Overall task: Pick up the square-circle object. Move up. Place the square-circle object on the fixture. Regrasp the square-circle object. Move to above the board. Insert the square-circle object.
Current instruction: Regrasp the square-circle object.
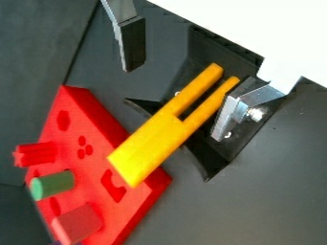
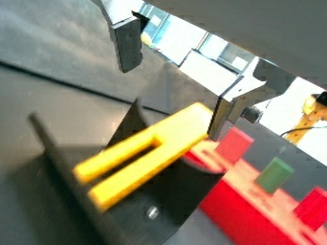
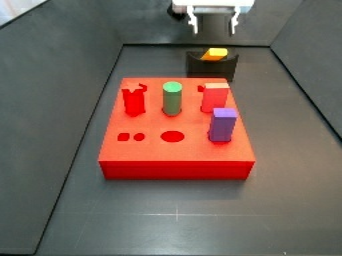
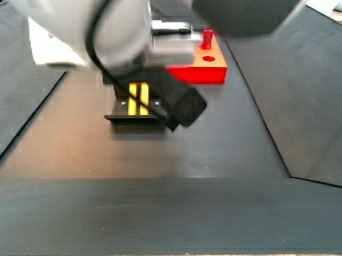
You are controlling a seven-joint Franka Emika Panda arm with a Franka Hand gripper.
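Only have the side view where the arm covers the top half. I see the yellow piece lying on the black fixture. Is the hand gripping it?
Observer: No. In a wrist view the hand is open. Its fingers are spread wider than the square-circle object and are not clamped on it.
Operator: Hand height?
Observer: In a side view the hand hangs above the fixture, with a clear gap over the piece.
Operator: Which end faces the board?
Observer: The joined end. The prongs point away from the board.
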